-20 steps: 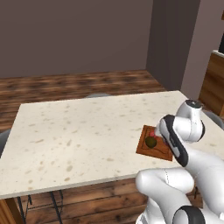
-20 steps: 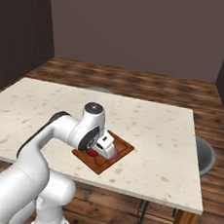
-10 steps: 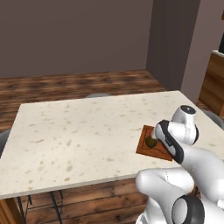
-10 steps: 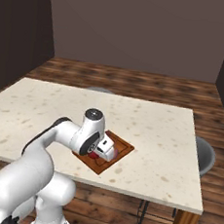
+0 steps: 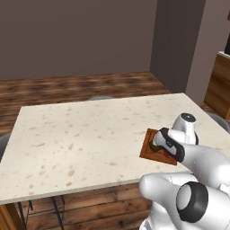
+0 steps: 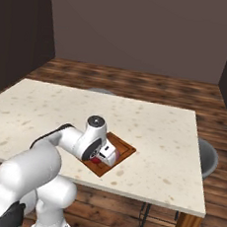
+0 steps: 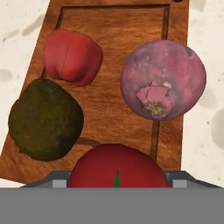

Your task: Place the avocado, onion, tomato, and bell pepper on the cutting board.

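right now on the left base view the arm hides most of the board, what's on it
Observer: In the hand view, the avocado, pepper and onion lie on the board.
Operator: and the tomato
Observer: The tomato is right at the gripper, over the board's near end; I can't tell whether it is held or resting.
Operator: onion well on
Observer: It sits by one long edge, over the groove.

A pale speckled table (image 5: 81, 134) carries the load, and one thing sits directly on it: the cutting board (image 7: 113, 35), flat near the table's front edge, right by the arm's side.
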Robot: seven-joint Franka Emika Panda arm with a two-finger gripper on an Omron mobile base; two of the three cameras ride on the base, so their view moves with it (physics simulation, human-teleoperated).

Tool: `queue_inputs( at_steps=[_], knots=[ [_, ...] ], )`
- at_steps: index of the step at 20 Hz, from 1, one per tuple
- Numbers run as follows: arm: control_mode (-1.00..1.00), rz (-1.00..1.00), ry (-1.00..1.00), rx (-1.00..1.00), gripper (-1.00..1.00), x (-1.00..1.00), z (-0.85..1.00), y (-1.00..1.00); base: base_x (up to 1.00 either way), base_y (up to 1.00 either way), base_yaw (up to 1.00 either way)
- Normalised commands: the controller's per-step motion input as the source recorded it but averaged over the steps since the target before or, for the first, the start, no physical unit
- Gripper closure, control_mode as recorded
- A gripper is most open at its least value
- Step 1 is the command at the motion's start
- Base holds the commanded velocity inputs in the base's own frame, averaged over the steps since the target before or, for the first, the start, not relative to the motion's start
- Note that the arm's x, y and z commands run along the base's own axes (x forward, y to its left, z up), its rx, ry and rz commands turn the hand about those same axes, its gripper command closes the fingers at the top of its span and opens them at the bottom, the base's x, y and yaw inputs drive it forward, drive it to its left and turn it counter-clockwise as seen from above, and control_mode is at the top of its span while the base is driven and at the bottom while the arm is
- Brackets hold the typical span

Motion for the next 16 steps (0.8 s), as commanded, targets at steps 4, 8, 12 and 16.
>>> queue_inputs(
  at_steps=[4, 8, 12, 16],
  knots=[
    [-1.0, 0.0, 0.0, 0.0, 1.0, 0.18, -0.32, 0.0, 0.0, 0.0, 0.0],
    [-1.0, 0.0, 0.0, 0.0, 1.0, 0.23, -0.28, 0.0, 0.0, 0.0, 0.0],
    [-1.0, 0.0, 0.0, 0.0, 1.0, 0.14, -0.29, 0.0, 0.0, 0.0, 0.0],
    [-1.0, 0.0, 0.0, 0.0, -1.0, 0.03, -0.41, 0.0, 0.0, 0.0, 0.0]
  ],
)
